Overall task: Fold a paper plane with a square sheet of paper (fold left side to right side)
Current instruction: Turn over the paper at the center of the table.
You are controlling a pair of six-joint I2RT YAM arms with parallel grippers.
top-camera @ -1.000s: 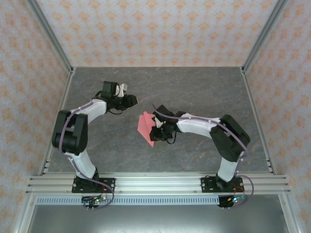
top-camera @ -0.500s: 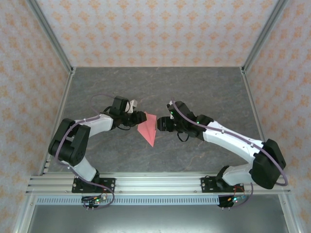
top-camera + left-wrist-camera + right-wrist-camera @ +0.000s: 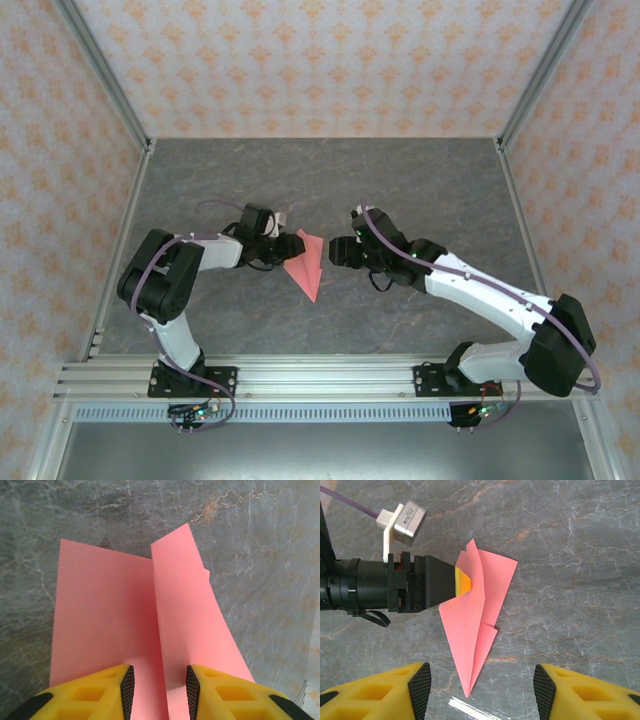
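In the middle of the grey stone-look worktop lies the slim, kite-shaped salmon-pink paper plane, flat, with its sharp tip pointing back at the arms. 1 second ago the right fingers were on top of it and the left fingers were far off. Now the right fingers have backed off just beside it, wide apart and holding nothing, and the left fingers have slid onto its left side, apart, 1 on each side of the middle crease. I think the left arm is getting ready to fold the left side over to the right.
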